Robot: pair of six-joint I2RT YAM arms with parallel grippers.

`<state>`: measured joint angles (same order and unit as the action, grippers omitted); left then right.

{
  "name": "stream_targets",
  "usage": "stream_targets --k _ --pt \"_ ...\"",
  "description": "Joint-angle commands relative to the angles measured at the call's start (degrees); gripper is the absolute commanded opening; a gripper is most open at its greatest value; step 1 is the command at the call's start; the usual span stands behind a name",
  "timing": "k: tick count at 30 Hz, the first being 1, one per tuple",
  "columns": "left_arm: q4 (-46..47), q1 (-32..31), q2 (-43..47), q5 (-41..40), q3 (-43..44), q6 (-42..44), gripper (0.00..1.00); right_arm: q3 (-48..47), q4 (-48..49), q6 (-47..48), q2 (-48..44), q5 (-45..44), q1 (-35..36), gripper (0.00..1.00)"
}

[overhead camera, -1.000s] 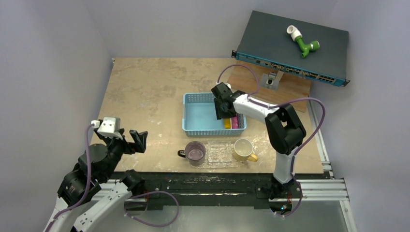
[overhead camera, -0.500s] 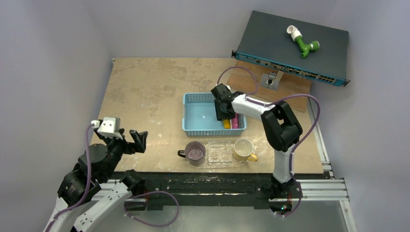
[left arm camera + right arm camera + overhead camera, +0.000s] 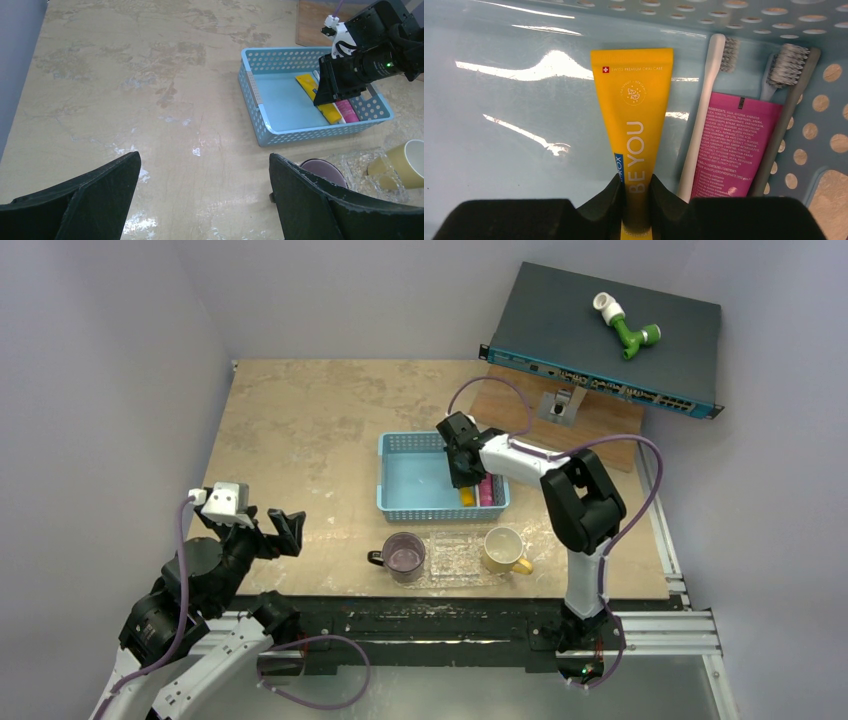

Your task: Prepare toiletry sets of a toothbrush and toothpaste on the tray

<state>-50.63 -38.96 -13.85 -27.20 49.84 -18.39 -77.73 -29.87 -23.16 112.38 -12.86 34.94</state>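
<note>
Pale stone-look tabletop (image 3: 300, 420) carries a blue basket (image 3: 252, 90). Flat on the basket floor lies the yellow toothpaste tube (image 3: 636, 120), glossy and wedge-shaped with its wide crimped end farthest from the fingers. It looks light, soft and slick, so a pinch across the middle should hold best. The right gripper (image 3: 636, 187) has its pads pressed on just that part. Beside the tube lie a white toothbrush (image 3: 704, 115), a pink tube (image 3: 731, 145) and a grey toothbrush (image 3: 781, 115). The clear tray (image 3: 455, 558) sits nearer the arms, between a purple mug (image 3: 404, 554) and a yellow mug (image 3: 503, 548). The left gripper (image 3: 204, 165) hangs wide open, holding nothing.
</note>
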Motion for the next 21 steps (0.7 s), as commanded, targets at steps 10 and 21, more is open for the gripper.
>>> stream_targets --k 10,21 --pt "2.2 0.3 -0.7 0.6 -0.2 1.0 1.0 -1.8 5.3 3.3 -11.9 2.1 1.3 0.2" --pt "4.3 0.3 -3.8 9.4 0.8 0.9 1.0 -2.4 7.6 9.2 -22.4 -0.6 9.7 0.2"
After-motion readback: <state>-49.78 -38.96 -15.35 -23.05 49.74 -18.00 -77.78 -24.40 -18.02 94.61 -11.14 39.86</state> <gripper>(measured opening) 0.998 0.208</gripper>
